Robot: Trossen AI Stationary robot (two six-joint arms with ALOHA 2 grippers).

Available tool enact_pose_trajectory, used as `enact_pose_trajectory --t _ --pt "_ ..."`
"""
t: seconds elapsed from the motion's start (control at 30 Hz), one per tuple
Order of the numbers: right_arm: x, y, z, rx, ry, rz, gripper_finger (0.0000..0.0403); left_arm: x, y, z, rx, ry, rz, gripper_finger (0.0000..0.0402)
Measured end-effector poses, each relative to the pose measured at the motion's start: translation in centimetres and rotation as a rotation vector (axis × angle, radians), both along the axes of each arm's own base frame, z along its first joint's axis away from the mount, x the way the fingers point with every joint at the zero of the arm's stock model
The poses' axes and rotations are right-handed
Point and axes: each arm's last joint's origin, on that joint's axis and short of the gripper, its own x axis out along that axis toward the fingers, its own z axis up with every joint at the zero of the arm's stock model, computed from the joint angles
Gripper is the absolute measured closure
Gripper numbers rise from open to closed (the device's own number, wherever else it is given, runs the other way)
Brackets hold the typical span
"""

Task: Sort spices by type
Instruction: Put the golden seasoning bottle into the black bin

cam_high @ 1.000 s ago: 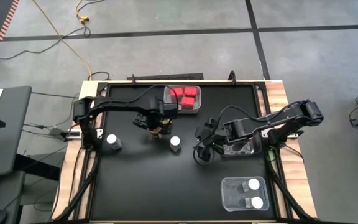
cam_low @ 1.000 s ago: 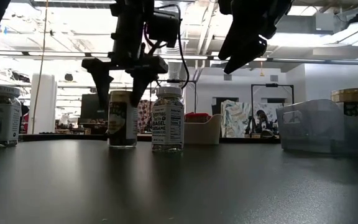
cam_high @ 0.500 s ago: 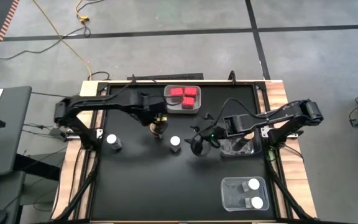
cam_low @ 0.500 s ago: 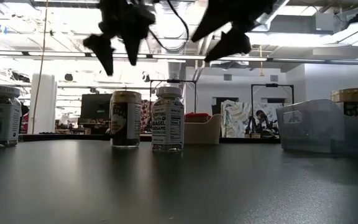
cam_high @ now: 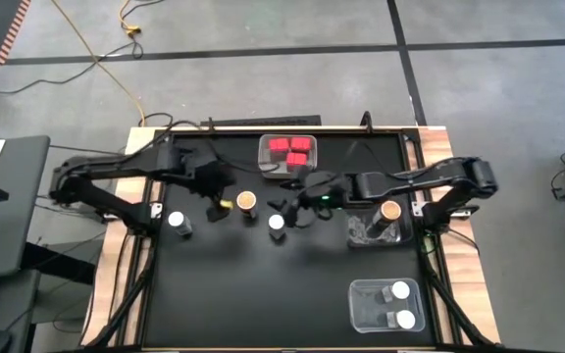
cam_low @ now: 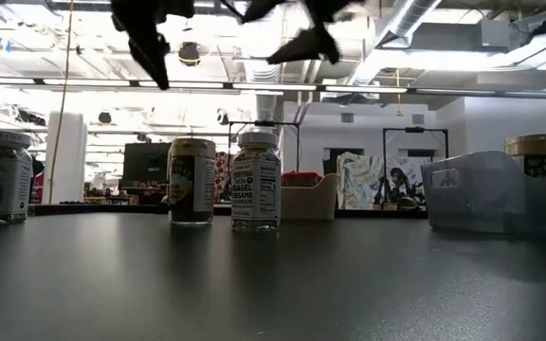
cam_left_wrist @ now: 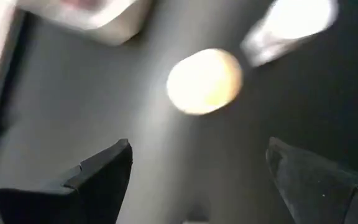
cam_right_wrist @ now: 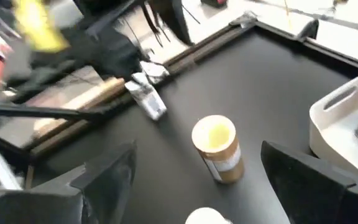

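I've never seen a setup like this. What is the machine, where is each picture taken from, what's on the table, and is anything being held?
Two dark robot arms work at a black table. One picture looks straight down, one looks level across the tabletop, and two come from cameras on the arms' wrists.

On the table: a white rectangular bin with red blocky boxes, a round brown-lidded jar standing loose, two white-lidded jars also loose, a clear bin with another brown-lidded jar, and a clear plastic bin with two white-lidded jars.

The left end effector hangs beside the loose brown-lidded jar. The right end effector hangs above the middle white-lidded jar. Both are open and hold nothing.
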Motion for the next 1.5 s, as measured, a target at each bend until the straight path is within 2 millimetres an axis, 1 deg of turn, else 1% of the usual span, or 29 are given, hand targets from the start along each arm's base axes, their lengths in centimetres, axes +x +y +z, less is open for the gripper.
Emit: enact_pose_trajectory --t 0.07,0.1,0.17,0.23,0.37,0.43,0.6,0.67,0.77,0.83,1.03,1.27,1.37,1.5 --pt "2.0 0.3 0.3 -0.013 0.034 0.004 0.0038 -1.0 -0.4 -1.3 -0.049 -0.091 -0.098 0.0046" --pt "2.9 0.3 0.2 -0.017 0.080 0.003 0.0039 -1.6 -0.5 -2.1 -0.062 -0.134 -0.122 0.0046" --pt "4.9 0.4 0.1 -0.017 0.150 -0.002 0.0039 -3.4 -0.7 -3.3 -0.060 -0.224 -0.149 0.0046" --pt "6.4 0.5 -0.2 -0.025 0.247 -0.003 0.0039 -5.5 -0.9 -4.4 -0.043 -0.277 -0.167 0.0046" --pt "9.2 -0.2 0.1 -0.028 0.369 -0.019 0.0039 -9.4 -1.3 -5.1 0.006 -0.430 -0.193 0.0046" --pt "10.5 -0.7 0.1 -0.012 0.391 -0.039 0.0039 -11.0 -1.5 -5.2 0.015 -0.507 -0.188 0.0046" --pt "12.6 -2.5 0.0 0.062 0.407 -0.080 0.0039 -14.1 -1.8 -5.1 0.004 -0.646 -0.151 0.0046" --pt "13.2 -3.0 -1.0 0.071 0.437 -0.092 0.0039 -15.1 -1.9 -5.1 -0.011 -0.683 -0.132 0.0046" --pt "13.6 -3.6 -3.0 0.087 0.487 -0.112 0.0040 -16.0 -2.0 -5.0 -0.027 -0.715 -0.114 0.0046" --pt "13.9 -3.7 -3.6 0.111 0.486 -0.133 0.0040 -16.4 -2.1 -4.9 -0.038 -0.733 -0.102 0.0046" --pt "14.3 -3.9 -4.8 0.116 0.511 -0.143 0.0040 -16.7 -2.1 -5.2 -0.051 -0.707 -0.090 0.0046" --pt "15.4 -3.9 -6.5 0.124 0.487 -0.132 0.0040 -16.5 -2.1 -5.4 -0.055 -0.679 -0.088 0.0046" --pt "15.4 -3.5 -7.1 0.125 0.511 -0.121 0.0040 -16.5 -2.1 -5.4 -0.057 -0.676 -0.085 0.0046" --pt "15.2 -3.5 -7.2 0.117 0.538 -0.120 0.0040 -16.5 -2.1 -5.4 -0.060 -0.676 -0.082 0.0046"
